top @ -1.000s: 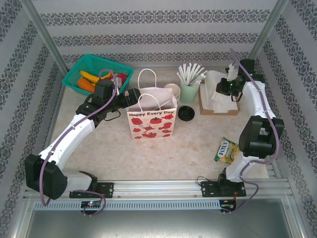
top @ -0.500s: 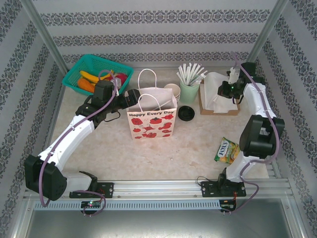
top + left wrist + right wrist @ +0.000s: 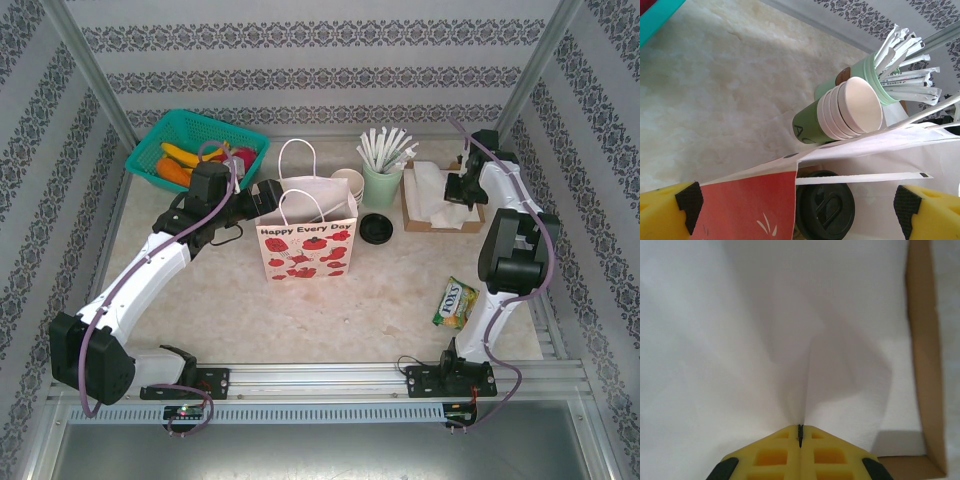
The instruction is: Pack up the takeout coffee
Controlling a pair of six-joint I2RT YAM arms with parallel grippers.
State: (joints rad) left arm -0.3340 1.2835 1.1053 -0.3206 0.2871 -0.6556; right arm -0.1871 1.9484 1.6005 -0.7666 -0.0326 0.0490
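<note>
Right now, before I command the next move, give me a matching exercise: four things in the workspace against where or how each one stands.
Things:
1 left gripper
2 right gripper
3 black lid
4 candy packet

States:
A on the table just right of the paper bag
B shut on the napkins in the brown box
C lying flat toward the table's near right
D wide open at the paper bag's top edge

Pairs: 1-D, 2-B, 3-A, 4-C
</note>
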